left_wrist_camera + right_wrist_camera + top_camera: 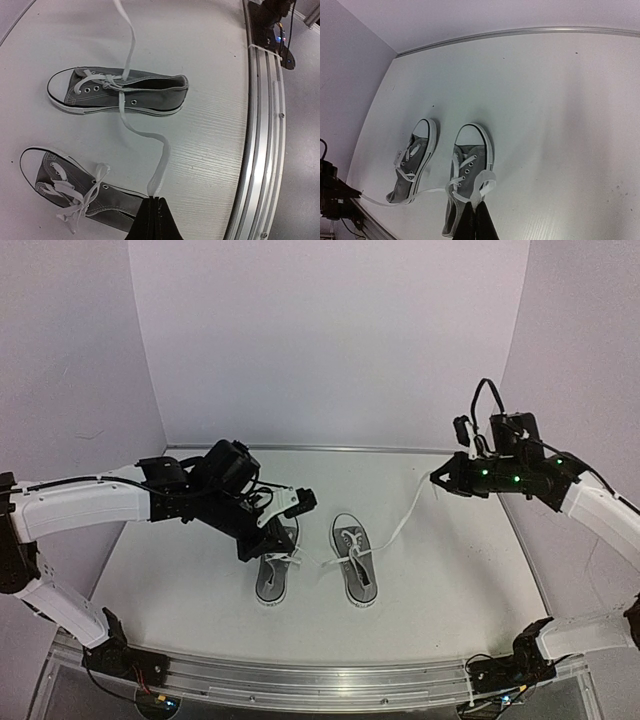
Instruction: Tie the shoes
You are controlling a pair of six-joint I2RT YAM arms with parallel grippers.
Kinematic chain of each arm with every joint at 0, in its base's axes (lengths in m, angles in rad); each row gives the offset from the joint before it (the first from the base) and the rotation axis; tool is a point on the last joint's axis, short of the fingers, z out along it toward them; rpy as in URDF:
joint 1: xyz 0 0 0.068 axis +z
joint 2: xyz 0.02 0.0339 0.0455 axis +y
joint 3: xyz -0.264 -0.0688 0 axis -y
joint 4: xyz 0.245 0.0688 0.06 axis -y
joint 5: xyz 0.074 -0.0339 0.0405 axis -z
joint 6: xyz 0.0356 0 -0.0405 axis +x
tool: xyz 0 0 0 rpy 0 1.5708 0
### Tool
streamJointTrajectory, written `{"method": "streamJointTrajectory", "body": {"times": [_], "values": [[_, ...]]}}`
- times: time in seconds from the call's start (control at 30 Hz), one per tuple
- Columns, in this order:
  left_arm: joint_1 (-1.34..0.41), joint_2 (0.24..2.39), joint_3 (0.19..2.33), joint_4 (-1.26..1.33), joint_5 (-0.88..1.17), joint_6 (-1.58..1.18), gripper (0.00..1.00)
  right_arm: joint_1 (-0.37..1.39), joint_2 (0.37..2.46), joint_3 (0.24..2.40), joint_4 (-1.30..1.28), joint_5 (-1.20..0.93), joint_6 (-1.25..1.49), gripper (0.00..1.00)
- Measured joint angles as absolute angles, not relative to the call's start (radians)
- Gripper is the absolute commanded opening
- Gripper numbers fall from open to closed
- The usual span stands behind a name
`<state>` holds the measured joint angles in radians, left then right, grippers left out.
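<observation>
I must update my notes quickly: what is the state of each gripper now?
Left gripper: closed, holding one lace end.
Right gripper: closed, holding the other lace end of the same shoe.

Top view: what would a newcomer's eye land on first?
The white lace stands out. It runs in a long line from the right shoe up to the right gripper, which is shut on it and held high off to the right. The other end runs left to the left gripper, also shut on it, low beside the left shoe.
</observation>
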<state>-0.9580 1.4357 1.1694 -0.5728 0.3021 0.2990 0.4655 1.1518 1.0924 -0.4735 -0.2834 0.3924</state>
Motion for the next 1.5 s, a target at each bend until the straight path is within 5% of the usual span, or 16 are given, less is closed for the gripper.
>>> {"method": "streamJointTrajectory", "body": {"times": [0.23, 0.73, 0.8, 0.87, 0.93, 1.07, 1.23, 1.5], "values": [[-1.055, 1.423, 1.155, -0.595, 0.291, 0.354, 0.00, 0.552, 1.319, 1.145, -0.321, -0.446, 0.420, 0.00], [-1.158, 1.402, 1.114, -0.611, 0.248, 0.394, 0.00, 0.940, 1.809, 1.364, -0.118, -0.438, 0.482, 0.02], [-1.161, 1.402, 1.101, -0.614, 0.245, 0.394, 0.00, 0.960, 1.849, 1.364, -0.120, -0.435, 0.492, 0.11], [-1.162, 1.402, 1.090, -0.622, 0.241, 0.394, 0.00, 0.965, 1.866, 1.362, -0.123, -0.430, 0.505, 0.37], [-1.163, 1.402, 1.083, -0.628, 0.240, 0.394, 0.00, 0.963, 1.866, 1.358, -0.123, -0.429, 0.515, 0.51], [-1.164, 1.402, 1.082, -0.629, 0.239, 0.397, 0.00, 0.959, 1.860, 1.351, -0.123, -0.435, 0.501, 0.60], [-1.164, 1.402, 1.082, -0.629, 0.239, 0.406, 0.00, 0.937, 1.786, 1.339, -0.212, -0.427, 0.452, 0.61], [-1.165, 1.423, 1.082, -0.629, 0.222, 0.437, 0.00, 0.840, 1.674, 1.394, -0.394, -0.315, 0.251, 0.41]]}}
